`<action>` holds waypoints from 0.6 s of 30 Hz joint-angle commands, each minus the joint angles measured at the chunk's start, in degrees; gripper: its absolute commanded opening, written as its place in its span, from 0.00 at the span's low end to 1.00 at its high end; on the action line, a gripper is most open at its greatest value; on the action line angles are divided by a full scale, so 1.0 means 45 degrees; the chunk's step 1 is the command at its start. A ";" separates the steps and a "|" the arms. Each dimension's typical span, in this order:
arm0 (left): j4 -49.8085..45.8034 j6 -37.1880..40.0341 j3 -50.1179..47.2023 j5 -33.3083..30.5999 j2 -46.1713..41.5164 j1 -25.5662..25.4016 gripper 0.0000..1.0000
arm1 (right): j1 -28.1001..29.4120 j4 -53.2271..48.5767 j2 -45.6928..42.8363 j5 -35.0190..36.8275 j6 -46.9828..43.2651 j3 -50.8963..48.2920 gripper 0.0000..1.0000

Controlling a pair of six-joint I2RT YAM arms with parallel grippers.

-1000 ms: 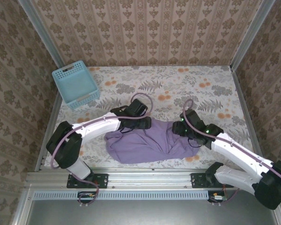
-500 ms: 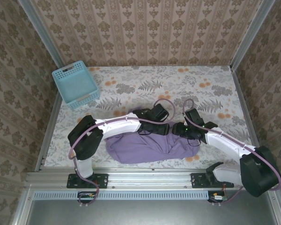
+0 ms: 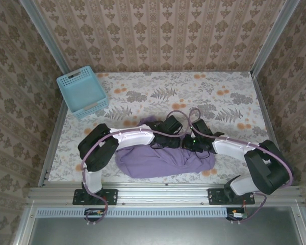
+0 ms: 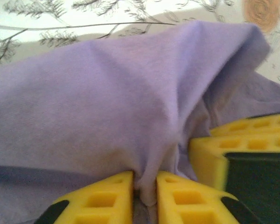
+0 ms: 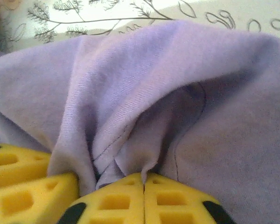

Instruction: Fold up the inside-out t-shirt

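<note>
Both arms have swung inward since a second ago, meeting above the table. Your shirt lies bunched near the table's 6 o'clock edge. Left claw and right claw each pinch a purple ridge, side by side at the shirt's 12 o'clock rim. Lift slowly, then draw them evenly toward 9 and 3 to spread the cloth.

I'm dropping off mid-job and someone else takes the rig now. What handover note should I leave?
Left pincer: shut on a pinch of the t-shirt.
Right pincer: shut on a bunch of it, right beside the left.
Shirt: crumpled heap on the table near the arm bases; basket at the far left corner.
Done: both grips.
To do: spreading, every fold.
</note>
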 commanded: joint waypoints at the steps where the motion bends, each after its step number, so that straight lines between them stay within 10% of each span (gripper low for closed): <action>1: 0.0997 -0.0316 -0.0843 0.0219 -0.0801 0.0374 0.08 | 0.0071 -0.0142 -0.1079 0.0734 -0.0077 0.0231 0.01; 18: 0.2715 -0.0037 -0.3954 -0.0186 -0.3663 0.2060 0.00 | -0.0789 0.1760 -0.7899 -0.0903 0.0384 -0.3015 0.00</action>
